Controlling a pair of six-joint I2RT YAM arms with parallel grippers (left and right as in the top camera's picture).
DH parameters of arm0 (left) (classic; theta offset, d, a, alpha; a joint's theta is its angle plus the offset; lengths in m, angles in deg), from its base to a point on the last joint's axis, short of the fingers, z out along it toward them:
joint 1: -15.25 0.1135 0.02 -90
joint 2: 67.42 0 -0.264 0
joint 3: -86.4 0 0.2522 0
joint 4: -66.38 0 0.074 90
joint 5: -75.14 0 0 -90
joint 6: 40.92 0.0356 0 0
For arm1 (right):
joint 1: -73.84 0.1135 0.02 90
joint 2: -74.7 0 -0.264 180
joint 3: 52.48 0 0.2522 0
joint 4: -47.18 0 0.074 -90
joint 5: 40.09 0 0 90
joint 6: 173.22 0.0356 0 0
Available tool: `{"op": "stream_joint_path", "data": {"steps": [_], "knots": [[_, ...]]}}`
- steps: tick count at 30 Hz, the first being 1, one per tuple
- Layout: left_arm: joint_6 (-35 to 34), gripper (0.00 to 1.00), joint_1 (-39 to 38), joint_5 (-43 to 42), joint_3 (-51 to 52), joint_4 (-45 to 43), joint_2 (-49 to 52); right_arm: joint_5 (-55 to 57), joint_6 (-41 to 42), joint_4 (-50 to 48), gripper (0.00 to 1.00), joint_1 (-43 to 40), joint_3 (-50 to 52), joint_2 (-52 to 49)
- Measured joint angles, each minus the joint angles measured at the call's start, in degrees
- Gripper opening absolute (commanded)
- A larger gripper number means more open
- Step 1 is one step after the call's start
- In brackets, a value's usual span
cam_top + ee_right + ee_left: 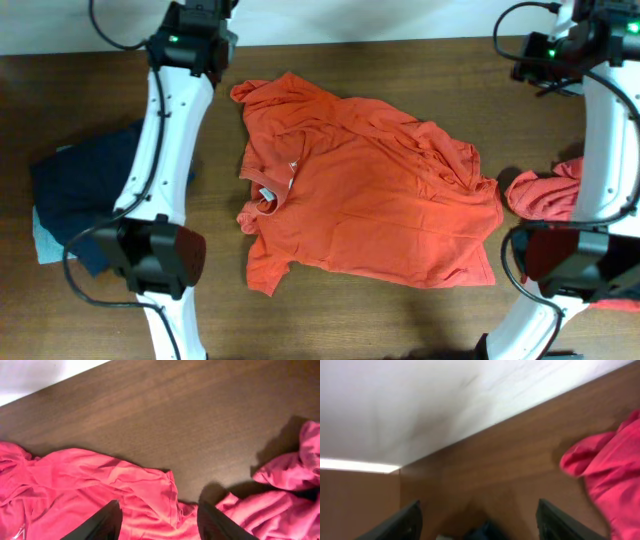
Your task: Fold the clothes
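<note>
right fingers (pixel 102 522) gape empty over an edge of the orange-red shirt (pixel 370 190) sprawled on the counter (pixel 80 90), left fingers (pixel 400 522) likewise spread and empty; its wrinkles may fold crooked, and the bunched red garment (pixel 545 195) alongside could snag.

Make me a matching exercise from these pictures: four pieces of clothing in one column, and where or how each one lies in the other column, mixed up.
Column one:
1. orange-red T-shirt
2. dark navy pile
3. crumpled red garment
4. pale piece

Column two:
A. bunched up beside the right arm
B. peeking out from under darker cloth
C. spread out in the middle
D. heaped beside the left arm

Pairs: 1-C, 2-D, 3-A, 4-B
</note>
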Motion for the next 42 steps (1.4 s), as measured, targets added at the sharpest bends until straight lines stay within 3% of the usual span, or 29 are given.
{"op": "stream_joint_path", "data": {"steps": [4,6,12,15,19,24,28,30,31,34,37,42], "knots": [[-0.68,0.85,0.22,-2.16,0.0,5.31,-2.8,0.0,0.0,3.5,0.57,-0.11,-0.04,2.23],[-0.81,0.85,0.15,-7.61,-0.04,11.06,-5.79,-0.07,0.0,7.39,0.57,-0.11,-0.13,3.1],[-0.96,0.62,0.11,-22.36,2.47,16.41,-6.99,-4.31,-1.77,9.51,0.63,0.02,2.93,3.43],[-1.2,0.49,0.04,-27.28,6.88,16.41,-6.71,-6.34,-3.63,8.13,0.63,1.09,9.29,3.48],[-1.2,0.39,0.04,-30.82,14.78,15.08,-6.56,-7.32,-4.83,5.68,0.62,3.93,17.88,3.45],[-1.42,0.4,-0.2,-34.16,25.42,12.57,-5.79,-7.85,-5.4,3.78,0.62,8.63,25.03,3.23],[-1.42,0.4,-0.55,-35.26,34.21,4.81,-5.79,-7.89,-5.51,2.1,0.61,11.52,29.09,3.23],[-1.4,0.4,-0.83,-35.69,37.83,2.01,-5.7,-8.04,-5.51,1.29,0.55,12.61,30.93,3.23],[-1.42,0.42,-0.98,-35.85,39.04,1.44,-5.6,-8.48,-5.49,0.59,0.54,13.31,32.17,3.26],[-1.33,0.66,-1.6,-36.22,41.77,1.03,-5.57,-9.53,-5.53,-1.36,0.55,15.52,36.2,3.26],[-1.57,0.72,-1.95,-36.68,42.45,1.03,-5.57,-10.25,-5.55,-3.67,0.6,17.53,39.98,3.23],[-1.64,0.73,-1.95,-36.68,42.8,0.72,-5.57,-10.43,-5.73,-5.6,0.6,18.91,42.23,3.23]]}}
